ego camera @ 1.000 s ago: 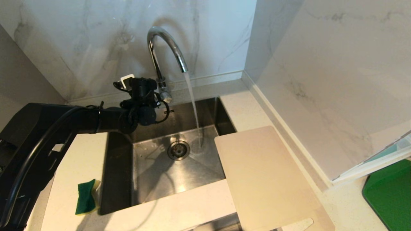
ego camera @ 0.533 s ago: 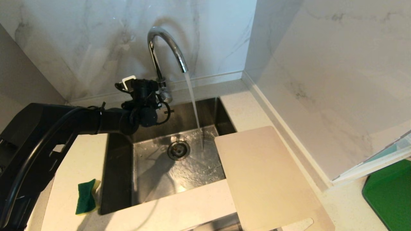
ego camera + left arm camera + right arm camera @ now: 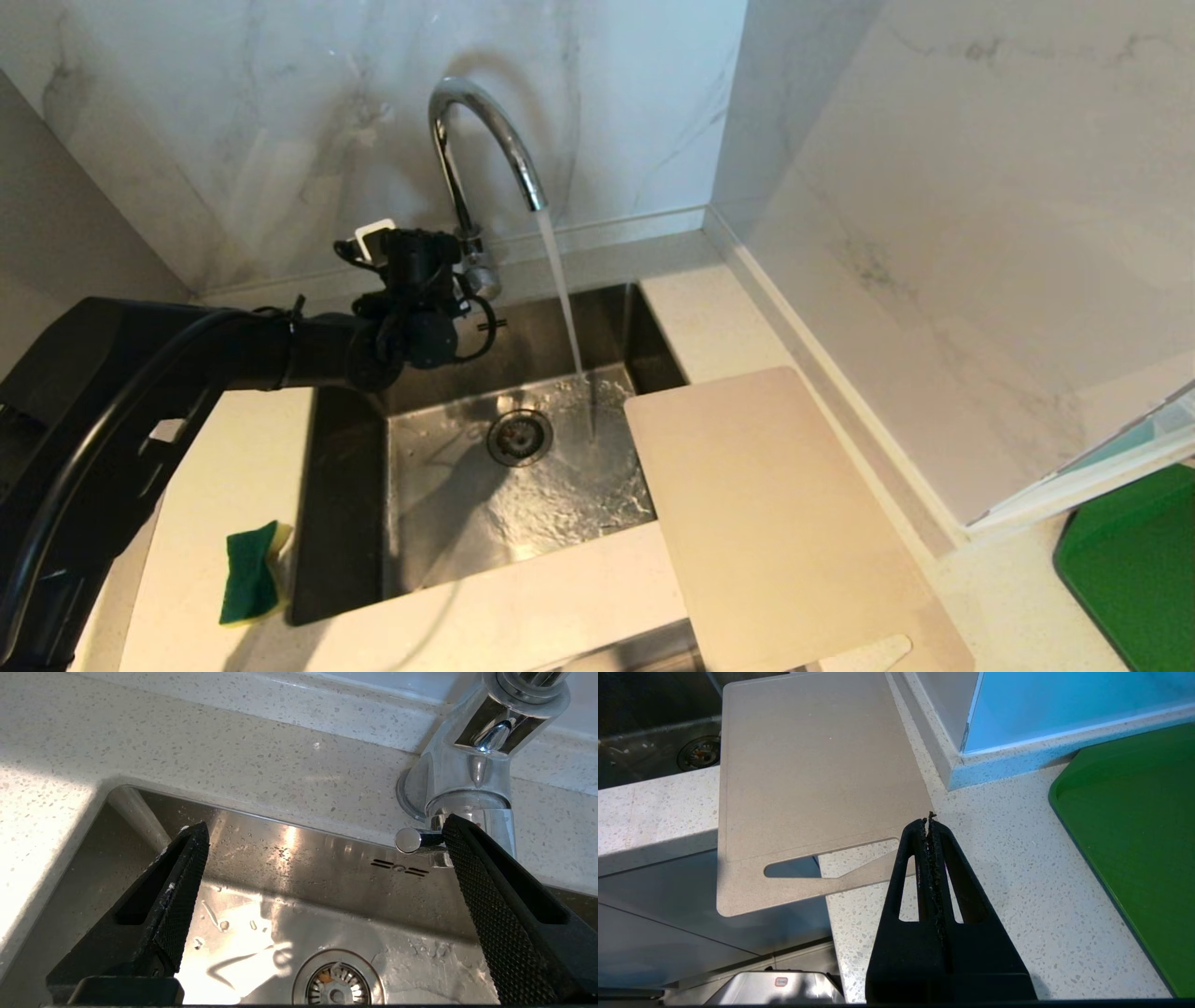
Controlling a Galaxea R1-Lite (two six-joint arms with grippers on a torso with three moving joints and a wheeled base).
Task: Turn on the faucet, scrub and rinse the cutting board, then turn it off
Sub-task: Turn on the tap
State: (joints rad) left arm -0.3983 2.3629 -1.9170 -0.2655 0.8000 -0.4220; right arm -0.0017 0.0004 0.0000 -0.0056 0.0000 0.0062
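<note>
Water runs from the faucet (image 3: 485, 140); left gripper (image 3: 322, 854) fingers spread wide by its lever. Cutting board (image 3: 775, 523) lies right of the sink (image 3: 345, 523), long axis front-back, nearer the right gripper (image 3: 930, 823), fingers pressed together.

Water (image 3: 560, 271) now spreads rippling across more of the sink (image 3: 523, 495) floor.

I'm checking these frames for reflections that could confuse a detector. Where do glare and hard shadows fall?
Head view: bright glints on the wet floor of the stainless steel sink, beside the arm's dark shadow. Left wrist view: sunlight whitens the speckled pale stone counter at one edge and glares off the basin. Right wrist view: the pale beige plastic cutting board looks evenly lit, its overhang shadowing the cabinet front below.
</note>
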